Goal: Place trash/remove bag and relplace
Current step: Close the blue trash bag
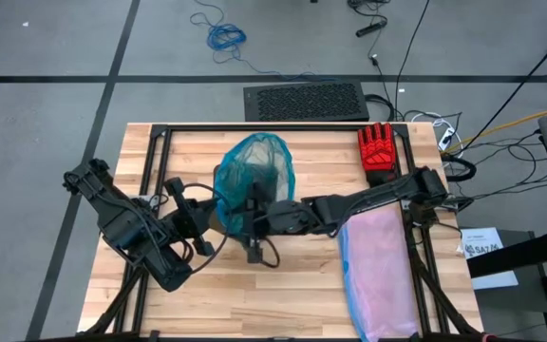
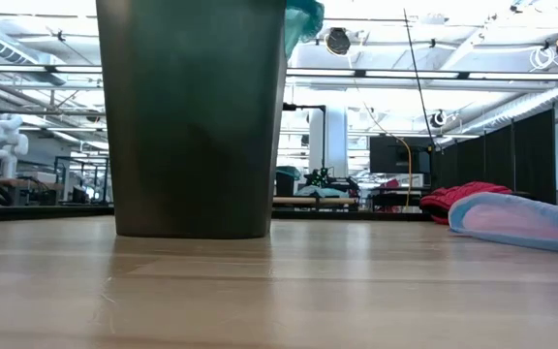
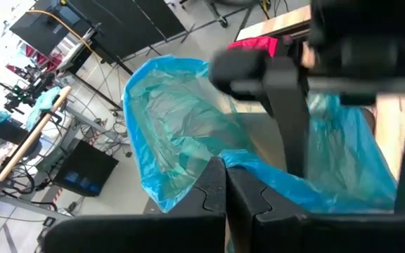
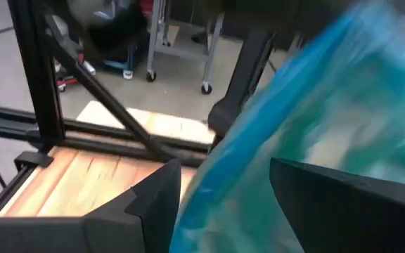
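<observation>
At the bag rim: left hand pinched shut on near edge, right hand part open astride same edge, neither nearer.

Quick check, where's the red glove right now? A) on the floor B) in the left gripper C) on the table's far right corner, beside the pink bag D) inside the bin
C: the high view shows the red glove lying on the table at its far right corner, just beyond the pink bag, apart from both grippers.
</observation>
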`<state>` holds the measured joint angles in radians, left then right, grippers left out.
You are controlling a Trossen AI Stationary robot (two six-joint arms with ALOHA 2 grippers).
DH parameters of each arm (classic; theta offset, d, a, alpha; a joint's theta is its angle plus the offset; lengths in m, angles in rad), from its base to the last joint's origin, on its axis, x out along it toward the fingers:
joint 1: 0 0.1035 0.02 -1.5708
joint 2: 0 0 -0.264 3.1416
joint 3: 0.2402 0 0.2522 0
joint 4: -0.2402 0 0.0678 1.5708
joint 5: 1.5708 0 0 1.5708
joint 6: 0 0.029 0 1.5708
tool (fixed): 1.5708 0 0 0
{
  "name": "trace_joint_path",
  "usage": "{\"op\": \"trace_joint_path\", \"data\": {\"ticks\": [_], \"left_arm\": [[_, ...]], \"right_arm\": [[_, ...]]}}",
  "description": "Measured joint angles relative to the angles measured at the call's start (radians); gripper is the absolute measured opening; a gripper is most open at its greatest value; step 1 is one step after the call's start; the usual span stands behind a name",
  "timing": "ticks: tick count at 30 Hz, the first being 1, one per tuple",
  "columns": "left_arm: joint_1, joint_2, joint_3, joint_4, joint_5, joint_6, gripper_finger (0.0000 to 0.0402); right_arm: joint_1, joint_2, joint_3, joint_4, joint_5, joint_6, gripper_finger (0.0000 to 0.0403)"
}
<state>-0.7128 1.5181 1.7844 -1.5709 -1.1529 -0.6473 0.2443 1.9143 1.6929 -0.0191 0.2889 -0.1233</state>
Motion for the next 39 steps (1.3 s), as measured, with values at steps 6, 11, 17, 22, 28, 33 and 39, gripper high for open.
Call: {"op": "trace_joint_path", "data": {"ticks": [6,11,17,22,28,33,39], "left_arm": [[0.000,0.000,0.000,0.000,-0.002,0.008,0.0000],[-0.001,0.000,0.000,0.000,-0.002,0.007,0.0000],[-0.016,-0.001,0.000,0.000,-0.041,0.019,0.0000],[-0.023,-0.002,0.000,0.000,-0.028,0.046,0.0000],[-0.037,-0.003,0.000,0.000,0.020,0.153,0.0000],[-0.055,-0.003,0.000,-0.001,0.020,0.212,0.0000],[-0.070,-0.003,0.000,0.000,0.050,0.242,0.0016]], "right_arm": [[0.017,0.027,-0.001,0.059,0.019,0.067,0.0212],[0.027,0.030,-0.001,0.047,0.213,-0.020,0.0183],[0.032,0.030,-0.001,0.050,0.293,-0.168,0.0019],[0.045,0.006,-0.001,0.046,0.293,-0.210,0.0003],[0.057,-0.049,0.000,0.010,0.291,-0.218,0.0001],[0.050,-0.063,0.000,-0.043,0.287,-0.193,0.0000],[0.030,-0.062,0.000,-0.099,0.285,-0.151,0.0000]]}}
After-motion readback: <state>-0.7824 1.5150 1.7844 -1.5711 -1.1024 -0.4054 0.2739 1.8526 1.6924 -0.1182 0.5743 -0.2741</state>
